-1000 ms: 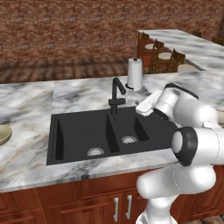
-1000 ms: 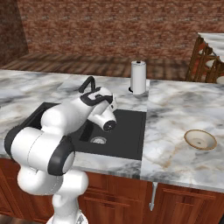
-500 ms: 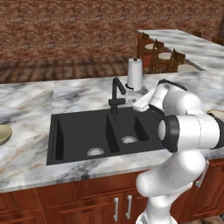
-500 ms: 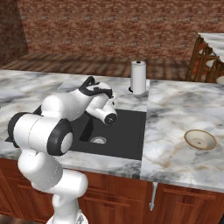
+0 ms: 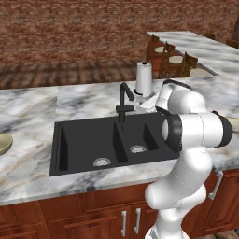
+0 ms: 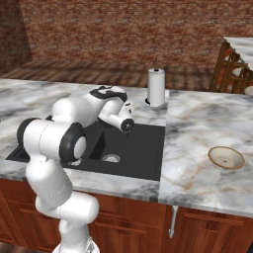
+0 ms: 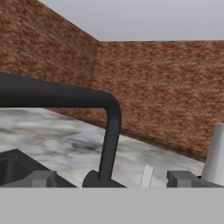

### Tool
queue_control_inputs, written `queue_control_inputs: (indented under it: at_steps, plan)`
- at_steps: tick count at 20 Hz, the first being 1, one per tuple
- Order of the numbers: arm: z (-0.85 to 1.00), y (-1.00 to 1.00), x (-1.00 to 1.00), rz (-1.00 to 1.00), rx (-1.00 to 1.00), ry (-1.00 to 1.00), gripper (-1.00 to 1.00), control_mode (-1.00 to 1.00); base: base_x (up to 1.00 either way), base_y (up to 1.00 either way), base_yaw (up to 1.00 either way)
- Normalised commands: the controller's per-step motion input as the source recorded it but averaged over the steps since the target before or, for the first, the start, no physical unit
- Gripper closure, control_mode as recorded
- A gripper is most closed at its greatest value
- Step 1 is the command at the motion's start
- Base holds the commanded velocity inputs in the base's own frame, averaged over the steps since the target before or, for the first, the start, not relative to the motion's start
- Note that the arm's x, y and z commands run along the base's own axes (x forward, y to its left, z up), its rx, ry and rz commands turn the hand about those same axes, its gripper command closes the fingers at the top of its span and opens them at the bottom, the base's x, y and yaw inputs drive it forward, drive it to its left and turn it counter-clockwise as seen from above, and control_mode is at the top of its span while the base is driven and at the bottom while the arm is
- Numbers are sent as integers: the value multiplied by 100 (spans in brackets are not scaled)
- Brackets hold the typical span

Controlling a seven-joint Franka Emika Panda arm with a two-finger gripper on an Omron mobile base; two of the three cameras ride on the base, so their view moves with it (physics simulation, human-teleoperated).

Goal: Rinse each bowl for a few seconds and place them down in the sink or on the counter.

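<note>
White arm with dark joints, bent forward at the elbow, hand held low and roughly level. Gripper [image 7: 113, 179] empty, fingers [image 7: 41, 178] spread fully apart.

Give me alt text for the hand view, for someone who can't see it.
A black faucet rises close ahead between the open tool's fingertips, its spout bending left. Behind it lie marble counter and a brick wall.

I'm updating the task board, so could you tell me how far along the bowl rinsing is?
Nothing looks done yet. One bowl sits on the counter right of the sink, the other bowl on the counter left of it; both basins hold no bowl. In hand: the open, empty hand faces the faucet, probably to turn on the water. Left: rinsing and setting down both bowls.
</note>
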Motion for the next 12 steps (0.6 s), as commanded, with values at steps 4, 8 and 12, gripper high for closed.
queue_control_inputs:
  at_steps: [4,8,12]
  plan:
    - [-6,0,31,0,0,1,-100,-100,0,0,0]
    - [-9,0,31,0,0,0,-100,-100,0,0,0]
    - [-14,0,29,0,0,0,-100,-100,0,0,0]
